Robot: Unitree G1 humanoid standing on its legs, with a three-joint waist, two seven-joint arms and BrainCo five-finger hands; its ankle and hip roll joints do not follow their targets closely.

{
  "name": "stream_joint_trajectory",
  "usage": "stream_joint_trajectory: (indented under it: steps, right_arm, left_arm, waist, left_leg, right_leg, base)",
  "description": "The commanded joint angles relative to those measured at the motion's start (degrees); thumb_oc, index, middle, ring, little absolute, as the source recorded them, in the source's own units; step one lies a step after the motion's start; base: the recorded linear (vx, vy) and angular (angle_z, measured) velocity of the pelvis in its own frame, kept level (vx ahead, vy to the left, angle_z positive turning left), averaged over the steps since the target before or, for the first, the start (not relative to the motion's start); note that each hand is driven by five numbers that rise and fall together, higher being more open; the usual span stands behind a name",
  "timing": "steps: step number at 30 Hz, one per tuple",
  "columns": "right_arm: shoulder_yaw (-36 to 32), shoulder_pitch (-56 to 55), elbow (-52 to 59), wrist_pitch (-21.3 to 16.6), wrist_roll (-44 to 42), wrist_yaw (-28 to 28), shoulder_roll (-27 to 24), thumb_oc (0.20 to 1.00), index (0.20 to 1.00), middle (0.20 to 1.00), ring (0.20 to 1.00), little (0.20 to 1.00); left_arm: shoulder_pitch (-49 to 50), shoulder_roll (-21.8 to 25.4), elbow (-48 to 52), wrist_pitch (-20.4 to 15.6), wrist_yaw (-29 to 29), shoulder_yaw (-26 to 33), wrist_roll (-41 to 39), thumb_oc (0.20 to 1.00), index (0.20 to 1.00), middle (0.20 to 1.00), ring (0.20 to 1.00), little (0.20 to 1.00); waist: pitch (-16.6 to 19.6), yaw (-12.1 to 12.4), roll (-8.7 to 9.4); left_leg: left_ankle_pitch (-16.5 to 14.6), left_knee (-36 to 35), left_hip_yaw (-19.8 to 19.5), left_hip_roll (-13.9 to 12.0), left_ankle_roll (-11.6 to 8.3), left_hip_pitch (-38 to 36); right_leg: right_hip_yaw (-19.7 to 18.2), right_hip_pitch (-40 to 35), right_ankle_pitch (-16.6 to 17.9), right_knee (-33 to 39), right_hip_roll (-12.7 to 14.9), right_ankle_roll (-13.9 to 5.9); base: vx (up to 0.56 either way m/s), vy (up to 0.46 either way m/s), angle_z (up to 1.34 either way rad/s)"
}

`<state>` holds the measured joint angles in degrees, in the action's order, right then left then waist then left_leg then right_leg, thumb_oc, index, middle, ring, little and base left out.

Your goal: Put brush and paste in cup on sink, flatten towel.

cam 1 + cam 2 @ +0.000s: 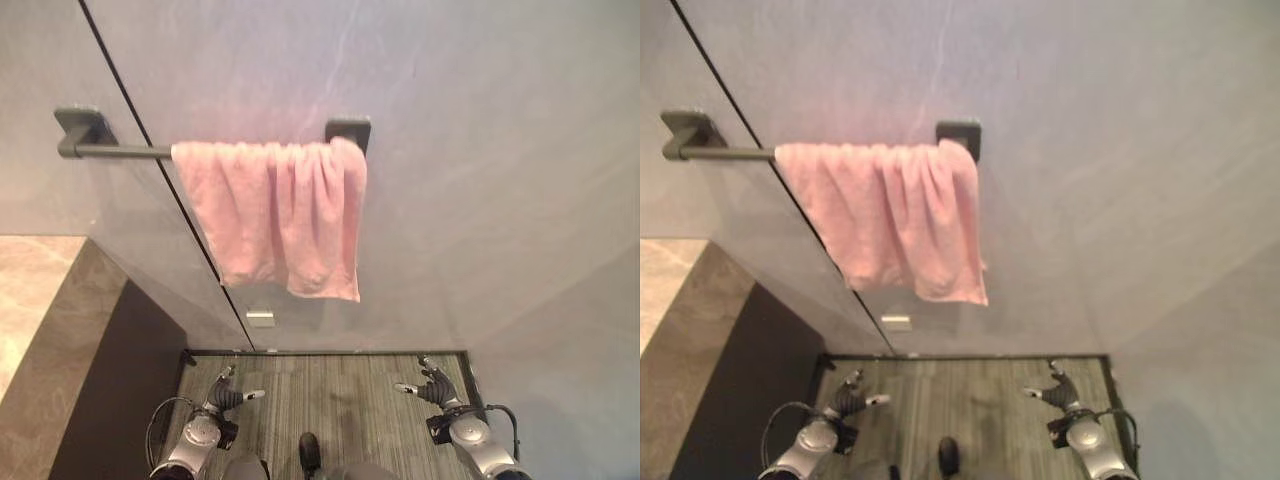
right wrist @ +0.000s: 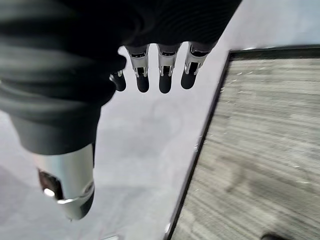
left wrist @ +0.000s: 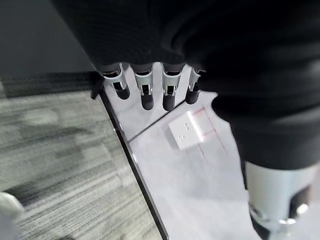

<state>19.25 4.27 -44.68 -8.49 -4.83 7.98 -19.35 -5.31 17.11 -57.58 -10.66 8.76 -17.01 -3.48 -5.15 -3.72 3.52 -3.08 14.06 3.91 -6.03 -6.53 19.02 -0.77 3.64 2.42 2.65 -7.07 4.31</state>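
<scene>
— What is seen nearest, low in the head views?

— Striped grey carpet (image 1: 330,400) is seen first, a ribbed rectangle edged by a thin dark strip. Over its left part the left hand (image 1: 228,396) is held, and over its right part the right hand (image 1: 432,386). Nothing is gripped by either: in each wrist view the silver, dark-tipped fingers (image 3: 145,92) are shown straight and relaxed in a row under the dark ribbed cover, those of the right hand (image 2: 164,75) likewise, with each thumb held apart.

— And what is found from left to right above them?

— At far left a polished, veined stone counter (image 1: 35,330) is seen, with a flat matte black side panel below it. Next, a round dark metal towel bar (image 1: 115,151) is fixed to the smooth pale grey wall (image 1: 480,150) by 2 squared brackets. The pink towel (image 1: 275,215), soft and fluffy terry, is draped over the bar's right end, bunched into vertical folds, its bottom edge hanging uneven and lower toward the right. Below it a small pale rectangular plate (image 1: 260,318) is set into the wall, just above the floor. Both hands are kept well apart from the towel.
</scene>
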Motion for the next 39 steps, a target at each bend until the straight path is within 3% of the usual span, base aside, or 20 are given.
stream_joint_trajectory:
  steps: [1, 7, 12, 17, 21, 26, 33, 35, 36, 37, 38, 39]
  right_arm:
    - [0.45, -1.59, 3.75, -0.80, 3.09, 0.86, -2.39, 1.000, 1.000, 1.000, 1.000, 1.000]
    - [-0.71, -2.18, 3.78, -0.74, 3.25, 0.36, -1.58, 1.000, 1.000, 1.000, 1.000, 1.000]
    - [0.10, -1.28, 4.66, -0.90, 5.44, 0.26, -0.85, 1.000, 1.000, 1.000, 1.000, 1.000]
    - [0.11, 0.30, 7.18, -1.51, 4.80, -0.12, -0.48, 1.000, 1.000, 1.000, 1.000, 1.000]
    - [-0.34, 0.42, 8.88, -2.19, 3.71, -0.33, -0.68, 1.000, 1.000, 1.000, 1.000, 1.000]
    - [-0.36, 1.26, 14.27, -3.46, 0.41, -1.19, -1.55, 1.000, 1.000, 1.000, 1.000, 1.000]
    - [-2.73, 0.01, 24.39, -4.70, -1.96, -2.13, -5.64, 1.000, 1.000, 1.000, 1.000, 1.000]
    - [-5.84, -2.00, 26.94, -5.21, -3.73, -1.57, -6.78, 1.000, 1.000, 1.000, 1.000, 1.000]
    - [-8.33, -3.47, 28.30, -5.43, -4.27, -0.63, -7.53, 1.000, 1.000, 1.000, 1.000, 1.000]
    - [-8.34, -3.51, 28.34, -5.41, -4.26, -0.62, -7.50, 1.000, 1.000, 1.000, 1.000, 1.000]
    - [-8.56, -3.04, 29.25, -5.39, -4.16, -0.25, -8.12, 1.000, 1.000, 1.000, 1.000, 1.000]
    - [-8.91, -1.39, 29.49, -5.89, -4.92, -0.28, -8.70, 1.000, 1.000, 1.000, 1.000, 1.000]
  left_arm:
    - [-1.39, 0.84, -0.15, -1.27, 1.69, 0.37, 0.31, 1.000, 1.000, 1.000, 1.000, 1.000]
    - [-0.26, 1.45, -0.76, -1.18, 0.59, 0.04, 2.70, 1.000, 1.000, 1.000, 1.000, 1.000]
    - [0.31, 2.10, -1.00, -1.44, 0.81, 1.07, 3.22, 1.000, 1.000, 1.000, 1.000, 1.000]
    - [1.92, 2.87, -2.20, -2.01, 1.47, 3.31, 2.76, 1.000, 1.000, 1.000, 1.000, 1.000]
    - [3.00, 3.43, -2.18, -2.52, 1.70, 4.48, 2.39, 1.000, 1.000, 1.000, 1.000, 1.000]
    - [5.66, 4.80, 1.00, -3.02, 2.03, 6.23, 0.77, 1.000, 1.000, 1.000, 1.000, 1.000]
    - [9.01, 9.40, 12.25, -3.70, 0.81, 5.85, 2.88, 1.000, 1.000, 1.000, 1.000, 1.000]
    - [8.76, 11.64, 16.57, -3.84, -0.18, 4.92, 4.48, 1.000, 1.000, 1.000, 1.000, 1.000]
    - [8.57, 13.61, 20.36, -4.14, -0.93, 5.20, 5.33, 1.000, 1.000, 1.000, 1.000, 1.000]
    - [8.63, 13.67, 20.48, -4.07, -0.97, 5.22, 5.31, 1.000, 1.000, 1.000, 1.000, 1.000]
    - [9.20, 14.76, 22.23, -4.65, -0.77, 5.33, 5.64, 1.000, 1.000, 1.000, 1.000, 1.000]
    - [10.61, 16.38, 25.13, -5.24, -0.44, 5.94, 5.91, 1.000, 1.000, 1.000, 1.000, 1.000]
  waist:
    - [-1.65, 0.18, -1.62]
    - [-0.51, -0.30, -2.07]
    - [-0.82, 0.37, -2.20]
    - [-0.53, 1.77, -1.92]
    - [-0.27, 2.21, -1.78]
    - [-0.88, 3.59, -1.42]
    - [-3.46, 5.01, -1.41]
    - [-4.54, 3.76, -1.64]
    - [-4.33, 2.23, -1.57]
    - [-4.38, 2.28, -1.60]
    - [-4.96, 3.12, -1.41]
    - [-5.86, 4.56, -1.30]
  left_leg:
    - [5.82, -5.90, -7.85, 3.19, 2.42, -8.84]
    - [3.26, -6.43, -6.07, 5.11, 3.97, -11.21]
    - [0.68, -4.87, -2.93, 6.44, 5.55, -11.31]
    - [2.06, -9.97, -0.93, 6.36, 6.04, -12.77]
    - [3.17, -12.58, -1.22, 6.55, 5.98, -13.27]
    - [4.93, -14.66, -3.10, 6.46, 5.61, -12.97]
    - [4.76, -9.76, -7.39, 6.25, 3.60, -8.03]
    - [4.30, -6.35, -2.60, 4.57, 2.93, -5.85]
    - [5.03, -4.99, 4.19, -0.36, 2.48, -5.07]
    - [4.83, -4.71, 4.17, -0.48, 2.41, -5.02]
    - [4.36, -3.01, 0.71, -0.44, 1.98, -4.82]
    - [2.37, -1.38, -9.09, 1.95, 0.78, -5.74]
  right_leg:
    - [-7.59, 1.46, -3.82, -8.14, 4.32, -8.45]
    - [-9.84, 0.94, -4.56, -9.64, 6.09, -9.68]
    - [-11.56, 2.30, -2.88, -9.17, 8.55, -11.95]
    - [-8.59, 4.00, 0.14, -7.55, 10.75, -14.03]
    - [-7.36, 4.36, 0.88, -6.39, 11.94, -14.60]
    - [-6.14, 4.61, -0.04, -5.78, 11.84, -13.77]
    - [-2.56, 4.54, -1.38, -5.03, 11.01, -11.70]
    - [0.73, 4.33, -1.94, -5.50, 11.66, -11.42]
    - [3.89, 4.32, -2.02, -5.68, 12.85, -11.55]
    - [3.88, 4.28, -2.07, -5.73, 12.76, -11.51]
    - [3.35, 4.21, -2.16, -5.96, 12.64, -11.54]
    - [0.95, 4.20, -2.00, -6.90, 12.52, -11.96]
  base:
    - [0.30, 0.223, -0.46]
    - [0.10, 0.201, -0.46]
    - [-0.04, 0.244, -0.22]
    - [-0.07, 0.108, -0.33]
    - [-0.05, 0.038, -0.13]
    - [-0.04, -0.052, 0.09]
    - [-0.03, -0.145, 0.55]
    - [-0.08, -0.065, 0.70]
    - [-0.06, -0.021, 0.91]
    - [-0.02, 0.035, 1.00]
    - [0.02, 0.107, 0.98]
    - [0.01, 0.110, 0.59]
